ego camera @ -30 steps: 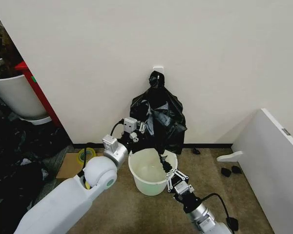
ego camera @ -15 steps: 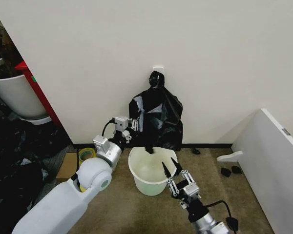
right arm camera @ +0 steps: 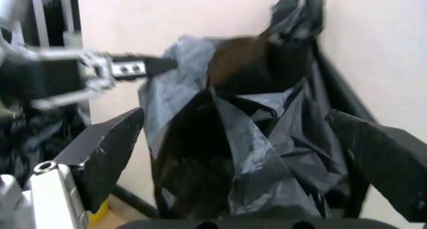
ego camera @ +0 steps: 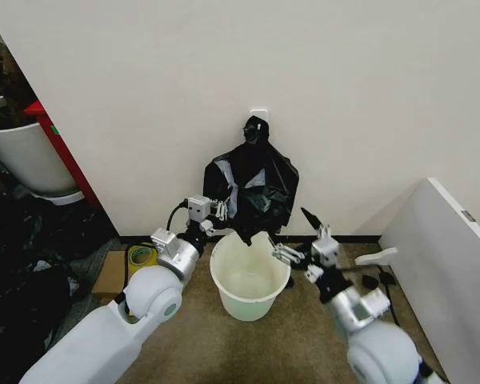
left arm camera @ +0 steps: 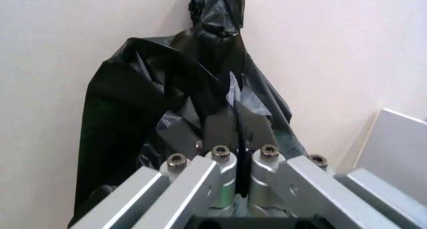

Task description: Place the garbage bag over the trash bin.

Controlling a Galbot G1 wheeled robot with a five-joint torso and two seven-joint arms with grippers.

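The garbage bag (ego camera: pixel 256 186) hangs loose and crinkled against the wall, its lower edge just above the trash bin (ego camera: pixel 250 280). The cream-white bin stands on the carpet below it, with nothing inside. My left gripper (ego camera: pixel 224 210) is shut on the bag's left edge, above the bin's far left rim. In the left wrist view its fingers (left arm camera: pixel 223 126) press together on the black film (left arm camera: pixel 140 89). My right gripper (ego camera: pixel 291 230) is open over the bin's right rim, near the bag's lower right edge. In the right wrist view its fingers (right arm camera: pixel 107 151) spread wide before the bag (right arm camera: pixel 247 139).
The bag's knotted top (ego camera: pixel 256 128) hangs from a wall hook. A large white tub (ego camera: pixel 24 160) and a red object (ego camera: pixel 56 140) stand at the left. Tape rolls (ego camera: pixel 142 254) lie on cardboard (ego camera: pixel 112 276). A white panel (ego camera: pixel 448 264) closes off the right.
My right gripper has let go of a bag strand at the bin's front rim, opened, and risen to the bin's right side. The bag sprang back up. My left gripper shifted slightly left.
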